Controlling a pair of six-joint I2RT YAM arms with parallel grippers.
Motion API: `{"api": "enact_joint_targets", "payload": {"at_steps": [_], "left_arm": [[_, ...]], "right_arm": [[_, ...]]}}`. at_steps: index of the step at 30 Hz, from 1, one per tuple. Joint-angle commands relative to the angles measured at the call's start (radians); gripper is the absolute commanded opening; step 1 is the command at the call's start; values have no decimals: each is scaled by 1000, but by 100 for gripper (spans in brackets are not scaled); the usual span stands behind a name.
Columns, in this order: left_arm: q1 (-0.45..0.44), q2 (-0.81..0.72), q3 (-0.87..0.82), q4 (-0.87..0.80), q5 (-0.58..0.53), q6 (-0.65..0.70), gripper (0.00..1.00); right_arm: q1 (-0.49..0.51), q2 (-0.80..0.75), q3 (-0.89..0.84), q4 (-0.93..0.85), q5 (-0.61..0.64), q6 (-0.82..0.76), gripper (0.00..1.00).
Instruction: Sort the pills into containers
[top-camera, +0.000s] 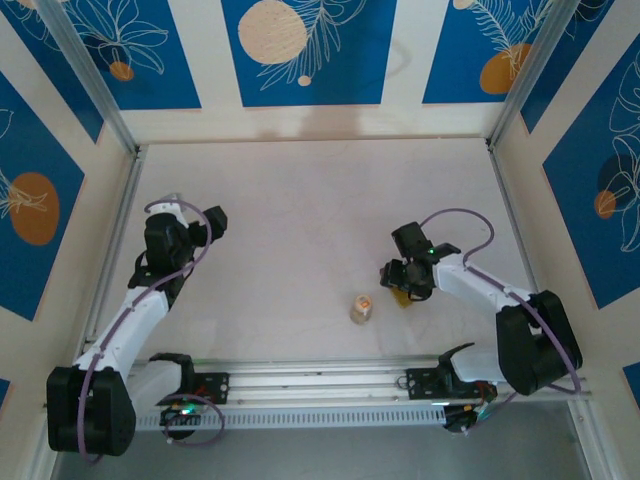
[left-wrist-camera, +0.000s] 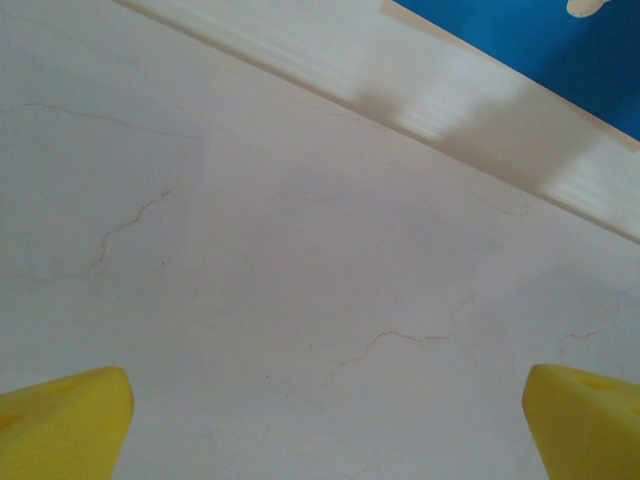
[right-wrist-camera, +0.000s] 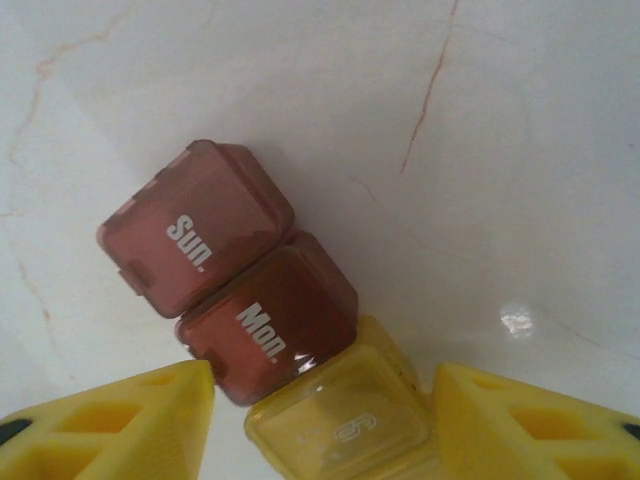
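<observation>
The containers (right-wrist-camera: 268, 318) lie flat on the white table as a strip of joined square cells. Two are dark red, marked "Sun." (right-wrist-camera: 195, 228) and "Mon.", and the nearest is a yellow cell (right-wrist-camera: 345, 425). My right gripper (right-wrist-camera: 322, 420) is open and low over the strip, with the yellow cell between its yellow fingers (right-wrist-camera: 120, 420); the right finger is almost touching it. From above, the right gripper (top-camera: 400, 285) covers most of the containers (top-camera: 406, 298). My left gripper (top-camera: 215, 222) stands wide open over bare table, its fingertips (left-wrist-camera: 60, 420) empty. The pills are out of view.
A small clear round vial (top-camera: 361, 309) with orange marking stands upright just left of the right gripper, near the front rail (top-camera: 320, 380). Patterned walls close off the left, back and right sides of the table (top-camera: 300, 200).
</observation>
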Motion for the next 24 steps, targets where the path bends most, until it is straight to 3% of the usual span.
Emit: {"api": "enact_joint_targets", "payload": {"at_steps": [1,7,13,18,22,24], "left_arm": [[-9,10,20,9,19,-15,100],[-8,27,11,28,27,-20,100],[-8,38,17,20,34,-9,100],[-9,45,14,20,38,-5,100],[-9,56,15,31,42,-3,100],[-9,67,14,43,51,-4,100]], "right_arm": [[12,35,22,17,26,-21,56],[16,69,40,112,-8,-67,45],[18,159,125,186,-72,-174,21],[19,242,234,205,-129,-267,17],[28,349,406,161,-295,-454,18],[52,395,494,125,-305,-555,18]]}}
